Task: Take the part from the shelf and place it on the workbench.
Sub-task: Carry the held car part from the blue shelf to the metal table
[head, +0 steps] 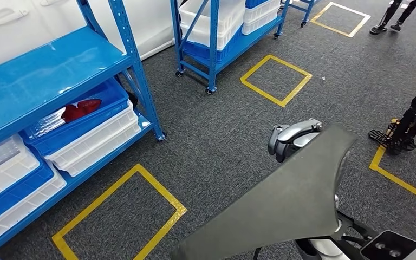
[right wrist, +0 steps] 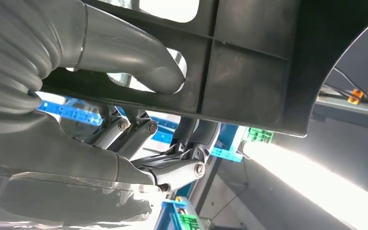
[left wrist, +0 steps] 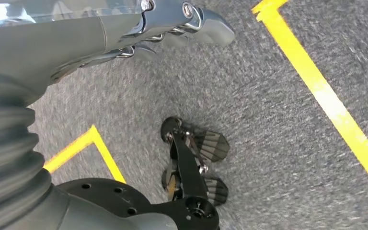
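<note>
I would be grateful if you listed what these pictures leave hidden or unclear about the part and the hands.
- Head view: the dark part runs off the bottom edge and covers most of the right hand.
- Right wrist view: the part's outline is cut by the frame; the right hand's thumb and fingers clamp it.
- Left wrist view: the left hand sits at the frame's top edge; whether it holds anything is unclear.
- The workbench cannot be identified.
</note>
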Robot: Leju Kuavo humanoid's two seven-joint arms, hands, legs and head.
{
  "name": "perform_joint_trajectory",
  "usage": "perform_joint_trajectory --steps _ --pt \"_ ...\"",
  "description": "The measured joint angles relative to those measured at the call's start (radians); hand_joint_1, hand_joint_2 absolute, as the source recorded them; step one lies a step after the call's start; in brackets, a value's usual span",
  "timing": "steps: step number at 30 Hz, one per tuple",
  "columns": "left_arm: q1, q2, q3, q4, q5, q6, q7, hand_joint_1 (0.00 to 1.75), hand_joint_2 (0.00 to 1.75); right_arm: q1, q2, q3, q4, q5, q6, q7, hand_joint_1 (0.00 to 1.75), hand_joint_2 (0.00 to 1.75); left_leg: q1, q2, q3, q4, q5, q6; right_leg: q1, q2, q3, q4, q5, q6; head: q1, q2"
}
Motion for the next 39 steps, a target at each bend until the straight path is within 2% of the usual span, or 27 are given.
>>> perform_joint_trajectory --steps 2,4,6,8,9,10,11,13,15,17,18,19,20,22,23,24,25,26,27,29,30,31,32,33,35,37,39 --pt "-0.002 -0.003 0.003 0.000 0.001 -0.002 -0.001 0.00 1.75 0.019 -0.013 -0.031 -0.004 -0.001 0.030 -0.010 1.75 1.75 0.000 0.014 0.001 -0.009 0.006 0.008 -0.004 0.014 -0.006 -0.004 0.007 0.014 0.000 0.000" --pt "-0.002 -0.005 0.007 0.000 0.001 -0.011 -0.002 0.00 1.75 0.058 -0.026 -0.082 -0.016 -0.006 0.084 -0.031 1.75 1.75 0.003 0.033 0.004 -0.022 0.017 0.023 -0.002 -0.017 -0.018 0.020 -0.011 0.024 0.003 0.000" --pt "0.002 -0.006 0.014 0.000 0.000 -0.024 0.000 0.00 1.75 0.097 -0.032 -0.147 -0.026 -0.008 0.146 -0.050 1.75 1.75 0.000 0.058 0.004 -0.029 0.022 0.033 -0.001 -0.074 -0.067 0.122 -0.072 0.029 0.007 0.000" --pt "0.008 -0.006 0.020 0.000 0.002 -0.036 0.003 0.00 1.75 0.131 -0.033 -0.206 -0.031 -0.009 0.193 -0.060 1.75 1.75 -0.004 0.085 0.001 -0.028 0.022 0.035 -0.004 -0.100 -0.127 0.250 -0.126 0.033 0.010 0.000" --pt "0.009 -0.006 0.023 0.000 0.004 -0.039 0.005 0.00 1.75 0.147 -0.033 -0.230 -0.032 -0.009 0.211 -0.062 1.75 1.75 -0.006 0.099 0.000 -0.026 0.021 0.034 -0.006 -0.105 -0.139 0.279 -0.131 0.035 0.010 0.000" --pt "0.009 -0.006 0.026 0.000 0.008 -0.041 0.008 0.00 1.75 0.160 -0.033 -0.250 -0.032 -0.008 0.227 -0.065 1.75 1.75 -0.007 0.112 -0.001 -0.025 0.020 0.033 -0.007 -0.110 -0.128 0.262 -0.116 0.036 0.010 0.000" --pt "0.008 -0.006 0.031 0.000 0.011 -0.042 0.010 0.00 1.75 0.171 -0.032 -0.271 -0.033 -0.008 0.246 -0.066 1.75 1.75 -0.007 0.126 -0.001 -0.023 0.018 0.031 -0.008 -0.119 -0.096 0.209 -0.088 0.036 0.010 0.000" --pt "0.007 -0.005 0.041 0.000 0.018 -0.042 0.019 0.00 1.75 0.186 -0.027 -0.317 -0.037 -0.010 0.292 -0.067 1.75 1.75 -0.011 0.148 0.001 -0.017 0.011 0.023 -0.005 -0.167 -0.014 0.066 -0.042 0.030 0.009 0.000" --pt "0.007 -0.002 0.052 0.000 0.021 -0.039 0.033 0.00 1.75 0.199 -0.017 -0.370 -0.039 -0.016 0.342 -0.068 1.75 1.75 -0.016 0.166 0.005 -0.013 0.005 0.013 0.001 -0.194 0.020 0.002 -0.032 0.018 0.007 0.000" --pt "0.007 0.003 0.063 0.000 0.021 -0.031 0.049 0.00 1.75 0.214 -0.005 -0.426 -0.040 -0.023 0.394 -0.069 1.75 1.75 -0.017 0.185 0.009 -0.014 0.002 0.002 0.004 -0.173 0.017 0.001 -0.030 0.006 0.006 0.000" --pt "0.007 0.007 0.068 0.000 0.021 -0.023 0.054 0.00 1.75 0.221 0.002 -0.455 -0.040 -0.025 0.417 -0.070 1.75 1.75 -0.015 0.179 0.010 -0.010 -0.004 -0.004 0.003 -0.162 0.016 -0.002 -0.027 0.001 0.006 0.000" --pt "0.008 0.010 0.073 0.000 0.021 -0.014 0.058 0.00 1.75 0.225 0.009 -0.484 -0.041 -0.026 0.437 -0.070 1.75 1.75 -0.012 0.158 0.004 0.007 -0.020 -0.009 0.001 -0.150 0.016 -0.005 -0.023 -0.006 0.004 0.000" --pt "0.009 0.014 0.078 0.000 0.022 -0.004 0.061 0.00 1.75 0.229 0.018 -0.511 -0.041 -0.023 0.450 -0.070 1.75 1.75 -0.009 0.129 -0.010 0.044 -0.046 -0.013 -0.002 -0.139 0.015 -0.008 -0.020 -0.012 0.004 0.000" --pt "0.015 0.025 0.090 0.000 0.023 0.010 0.063 0.00 1.75 0.237 0.037 -0.556 -0.041 -0.012 0.461 -0.070 1.75 1.75 -0.006 0.076 -0.068 0.177 -0.116 -0.017 0.000 -0.113 0.012 -0.008 -0.016 -0.020 0.003 0.000" --pt "0.018 0.031 0.096 0.000 0.022 0.013 0.064 0.00 1.75 0.243 0.047 -0.574 -0.041 -0.003 0.459 -0.070 1.75 1.75 -0.006 0.068 -0.099 0.243 -0.140 -0.017 0.003 -0.098 0.010 -0.008 -0.015 -0.022 0.003 0.000" --pt "0.022 0.039 0.099 0.000 0.019 0.013 0.065 0.00 1.75 0.250 0.057 -0.591 -0.042 0.009 0.451 -0.070 1.75 1.75 -0.006 0.066 -0.118 0.281 -0.146 -0.015 0.005 -0.082 0.010 -0.007 -0.014 -0.023 0.003 0.000" --pt "0.024 0.047 0.101 0.000 0.014 0.011 0.065 0.00 1.75 0.257 0.067 -0.605 -0.044 0.024 0.437 -0.070 1.75 1.75 -0.006 0.064 -0.119 0.280 -0.130 -0.012 0.007 -0.067 0.009 -0.006 -0.014 -0.024 0.003 0.000" --pt "0.025 0.054 0.102 0.000 0.009 0.007 0.066 0.00 1.75 0.264 0.076 -0.618 -0.048 0.039 0.419 -0.070 1.75 1.75 -0.007 0.060 -0.100 0.234 -0.097 -0.007 0.009 -0.052 0.010 -0.005 -0.013 -0.024 0.003 0.000" --pt "0.025 0.064 0.103 0.000 0.003 0.002 0.065 0.00 1.75 0.269 0.084 -0.627 -0.054 0.054 0.397 -0.070 1.75 1.75 -0.008 0.042 -0.068 0.162 -0.056 -0.001 0.010 -0.038 0.010 -0.003 -0.013 -0.024 0.003 0.000" --pt "0.025 0.083 0.107 0.000 -0.006 -0.011 0.061 0.00 1.75 0.279 0.095 -0.635 -0.067 0.078 0.346 -0.070 1.75 1.75 -0.008 -0.009 -0.013 0.034 -0.007 0.011 0.010 -0.012 0.007 0.000 -0.010 -0.019 0.004 0.000" --pt "0.024 0.093 0.111 0.000 -0.009 -0.017 0.058 0.00 1.75 0.283 0.097 -0.636 -0.073 0.085 0.325 -0.070 1.75 1.75 -0.009 -0.027 0.000 0.003 0.000 0.014 0.008 0.000 0.003 0.000 -0.008 -0.014 0.004 0.000" --pt "0.024 0.101 0.114 0.000 -0.011 -0.023 0.055 0.00 1.75 0.287 0.099 -0.636 -0.078 0.089 0.309 -0.070 1.75 1.75 -0.011 -0.030 0.003 -0.006 -0.003 0.015 0.005 0.012 -0.001 0.000 -0.004 -0.007 0.004 0.000" --pt "0.022 0.108 0.116 -0.001 -0.011 -0.027 0.052 0.00 1.75 0.292 0.099 -0.637 -0.082 0.090 0.300 -0.070 1.75 1.75 -0.013 -0.019 0.005 -0.011 0.000 0.016 0.001 0.026 -0.004 -0.003 0.000 0.000 0.003 0.000" --pt "0.020 0.114 0.118 -0.001 -0.010 -0.030 0.048 0.00 1.75 0.295 0.099 -0.638 -0.087 0.087 0.295 -0.070 1.75 1.75 -0.012 -0.004 0.008 -0.019 0.006 0.020 0.001 0.025 -0.008 -0.001 0.000 0.005 0.004 0.000" --pt "0.016 0.119 0.122 -0.002 -0.009 -0.032 0.038 0.00 1.75 0.292 0.097 -0.645 -0.093 0.073 0.294 -0.070 1.75 1.75 -0.010 0.025 0.016 -0.038 0.019 0.029 0.005 -0.019 -0.030 0.044 -0.030 0.012 0.006 0.000" --pt "0.017 0.119 0.129 -0.002 -0.008 -0.033 0.029 0.00 1.75 0.284 0.094 -0.660 -0.095 0.054 0.307 -0.070 1.75 1.75 -0.011 0.054 0.016 -0.047 0.024 0.035 0.005 -0.081 -0.083 0.160 -0.097 0.018 0.007 0.000" --pt "0.018 0.119 0.138 -0.002 -0.009 -0.033 0.023 0.00 1.75 0.281 0.093 -0.681 -0.095 0.060 0.316 -0.070 1.75 1.75 -0.014 0.084 0.014 -0.045 0.023 0.035 -0.003 -0.103 -0.126 0.261 -0.138 0.025 0.008 0.000"
